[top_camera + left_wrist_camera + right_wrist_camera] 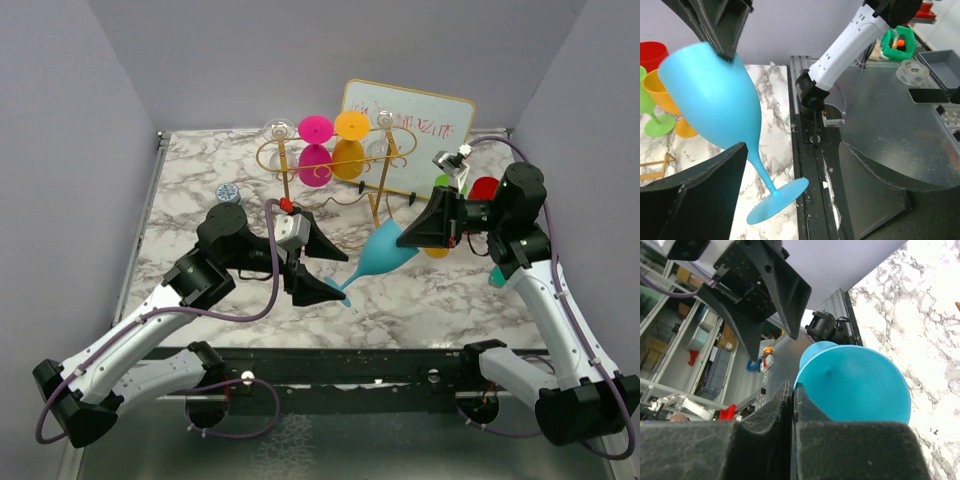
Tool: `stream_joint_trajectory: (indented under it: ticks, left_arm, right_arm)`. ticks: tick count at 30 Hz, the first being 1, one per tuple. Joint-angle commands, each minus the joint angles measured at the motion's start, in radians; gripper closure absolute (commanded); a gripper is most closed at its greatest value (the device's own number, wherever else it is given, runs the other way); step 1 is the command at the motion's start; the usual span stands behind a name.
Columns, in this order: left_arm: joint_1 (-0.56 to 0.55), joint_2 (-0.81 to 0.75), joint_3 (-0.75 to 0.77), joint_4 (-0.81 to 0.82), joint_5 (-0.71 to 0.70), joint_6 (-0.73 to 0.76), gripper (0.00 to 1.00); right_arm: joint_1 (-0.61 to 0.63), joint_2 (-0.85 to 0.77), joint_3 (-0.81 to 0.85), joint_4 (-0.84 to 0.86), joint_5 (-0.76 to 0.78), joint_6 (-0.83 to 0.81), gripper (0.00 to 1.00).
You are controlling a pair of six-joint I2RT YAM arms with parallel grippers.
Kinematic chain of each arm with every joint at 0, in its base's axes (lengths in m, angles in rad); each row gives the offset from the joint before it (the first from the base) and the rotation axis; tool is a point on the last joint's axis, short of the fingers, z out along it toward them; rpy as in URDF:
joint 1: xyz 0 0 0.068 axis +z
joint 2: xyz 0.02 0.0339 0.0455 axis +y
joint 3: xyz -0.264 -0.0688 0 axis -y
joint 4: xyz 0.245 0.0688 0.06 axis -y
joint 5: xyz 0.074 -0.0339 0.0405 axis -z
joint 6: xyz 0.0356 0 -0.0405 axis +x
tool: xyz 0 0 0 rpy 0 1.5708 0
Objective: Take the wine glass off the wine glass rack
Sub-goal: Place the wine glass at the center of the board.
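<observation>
Two fingers of your right gripper (791,395) are pressed almost together, and the thin wall of the blue glass (385,255) is pinched between them at the rim; that gripper has hold of the glass. The glass hangs tilted, with its bowl up against the right gripper and its stem slanting down and to the left towards the near edge of the desk (200,160); whether its foot touches the desk you cannot tell. Your left gripper (343,274) stands wide open around the lower bowl and stem, one finger above and one below. In the left wrist view the upper finger overlaps the lower bowl, but whether it touches the glass is not clear; it grips nothing.

Behind the glass, well apart from it, the rack (283,165) stands at the back of the desk; the blue glass is off it. A pink glass (315,160) and a yellow glass (349,150) hang upside down side by side in the middle of the rack, and a clear glass (278,130) hangs at its left end. A whiteboard (415,125) leans just behind the rack's right side; a red glass (485,187) and a green glass (441,182) stand beyond the right arm. A small round blue thing (227,193) lies on the desk left of the rack.
</observation>
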Motion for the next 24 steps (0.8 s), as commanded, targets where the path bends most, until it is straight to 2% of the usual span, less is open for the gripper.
stream_joint_trajectory:
  ticks: [1,10,16,22,23,24]
  left_arm:
    - [-0.001,-0.005,0.037,-0.022,-0.086,0.022,0.21]
    - [-0.001,-0.008,0.039,-0.034,-0.172,0.019,0.13]
    - [-0.001,-0.005,0.044,-0.061,-0.241,0.009,0.10]
    - [-0.001,0.010,0.057,-0.088,-0.312,0.011,0.09]
    - [-0.001,0.010,0.060,-0.089,-0.329,0.010,0.08]
    - [-0.001,0.013,0.066,-0.094,-0.354,-0.005,0.03]
  right_arm:
    - [0.001,0.023,0.034,-0.222,0.056,-0.167,1.00]
    - [0.001,0.047,0.079,-0.428,0.141,-0.326,1.00]
    - [0.004,0.078,0.143,-0.632,0.256,-0.462,1.00]
    - [0.011,0.106,0.164,-0.724,0.374,-0.497,1.00]
    - [0.014,0.109,0.171,-0.736,0.392,-0.502,1.00]
    - [0.017,0.110,0.178,-0.747,0.417,-0.504,1.00]
